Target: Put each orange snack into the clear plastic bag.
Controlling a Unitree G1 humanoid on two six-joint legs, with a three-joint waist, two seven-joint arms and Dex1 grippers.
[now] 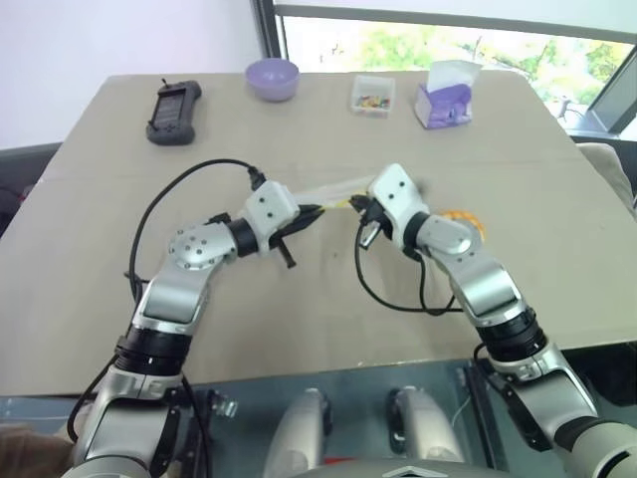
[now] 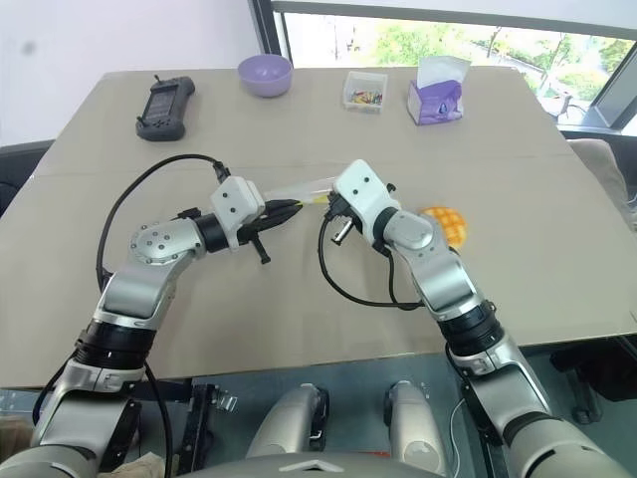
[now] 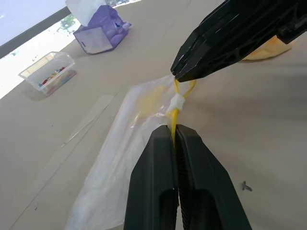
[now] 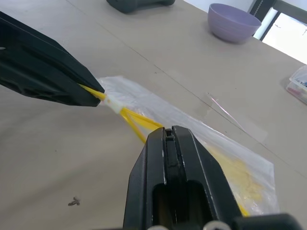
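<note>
Nearest to me, the 2 arms are meeting over the middle of the table (image 1: 90, 279). The left gripper (image 3: 175, 130) is pinching its fingers tight on the yellow seal strip (image 3: 173, 112) of the clear plastic bag (image 3: 120, 158), and the right gripper (image 4: 165, 132) is clamping the same strip a little further along. Just beside the right gripper's tip, the strip is splitting into 2 yellow lips, so I judge the pair are working the zip apart to make a mouth.

The bag is hanging from both grips and trailing away behind them, its far end resting on the table. It looks flat, carrying only faint yellow print, and nothing is lying inside as far as I can tell.

The orange snack (image 2: 444, 225) is sitting on the table just behind the right gripper's wrist, apart from the bag. I am seeing 1 snack, and it is waiting outside, so no part of the putting-in is done. What remains: widening the opening, freeing 1 gripper, fetching the snack, and slipping it in.

Further off, well beyond both grippers, a black handheld controller (image 1: 174, 111), a purple bowl (image 1: 272, 79), a small clear box of colourful bits (image 1: 372, 95) and a purple tissue pack (image 1: 444, 98) are lining the far edge.
</note>
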